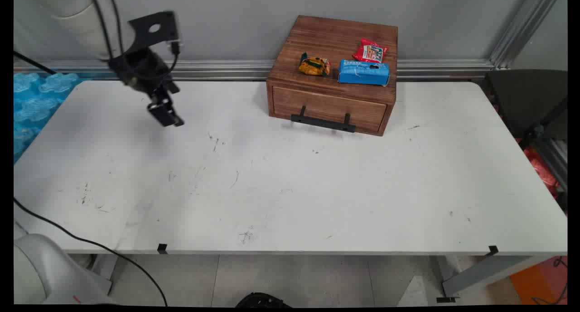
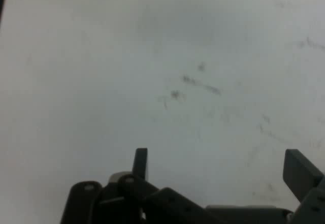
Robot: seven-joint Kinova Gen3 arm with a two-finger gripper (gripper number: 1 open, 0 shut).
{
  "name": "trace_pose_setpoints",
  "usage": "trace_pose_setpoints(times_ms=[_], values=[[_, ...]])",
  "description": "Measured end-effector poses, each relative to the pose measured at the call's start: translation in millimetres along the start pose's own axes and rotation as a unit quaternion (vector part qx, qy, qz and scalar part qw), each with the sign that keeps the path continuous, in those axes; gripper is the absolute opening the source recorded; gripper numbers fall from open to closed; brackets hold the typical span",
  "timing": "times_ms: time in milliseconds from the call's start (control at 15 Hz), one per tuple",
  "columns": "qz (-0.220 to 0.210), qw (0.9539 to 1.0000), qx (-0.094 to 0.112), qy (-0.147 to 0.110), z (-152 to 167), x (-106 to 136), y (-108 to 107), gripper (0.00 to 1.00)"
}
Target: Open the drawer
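The black two-finger gripper (image 1: 166,116) hangs over the left of the scuffed white tabletop (image 1: 290,185), its jaws spread wide and holding nothing. Well apart to the right stands a brown wooden drawer box (image 1: 333,76) carrying an orange snack packet (image 1: 314,66), a blue tissue pack (image 1: 364,72) and a red sachet (image 1: 371,51). Descending here, the fingers would likely strike only the bare surface.

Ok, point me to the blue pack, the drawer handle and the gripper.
blue pack (image 1: 364,72), main view, middle of its top face.
drawer handle (image 1: 323,123), main view, middle of the black bar.
gripper (image 2: 218,165), hand view, midway between the fingertips.
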State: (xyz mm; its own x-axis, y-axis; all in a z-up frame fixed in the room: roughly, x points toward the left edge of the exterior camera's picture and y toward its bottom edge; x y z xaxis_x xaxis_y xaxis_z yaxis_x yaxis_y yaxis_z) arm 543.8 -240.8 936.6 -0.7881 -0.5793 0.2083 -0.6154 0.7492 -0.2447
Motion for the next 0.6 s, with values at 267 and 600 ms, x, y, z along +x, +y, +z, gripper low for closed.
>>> trace_pose_setpoints(times_ms=[267, 600], values=[[0.01, 0.9998, 0.004, 0.018, 0.9, 29.7, -5.1, 1.0], [0.028, 0.9981, 0.007, 0.055, 2.1, 82.2, -9.6, 1.0]])
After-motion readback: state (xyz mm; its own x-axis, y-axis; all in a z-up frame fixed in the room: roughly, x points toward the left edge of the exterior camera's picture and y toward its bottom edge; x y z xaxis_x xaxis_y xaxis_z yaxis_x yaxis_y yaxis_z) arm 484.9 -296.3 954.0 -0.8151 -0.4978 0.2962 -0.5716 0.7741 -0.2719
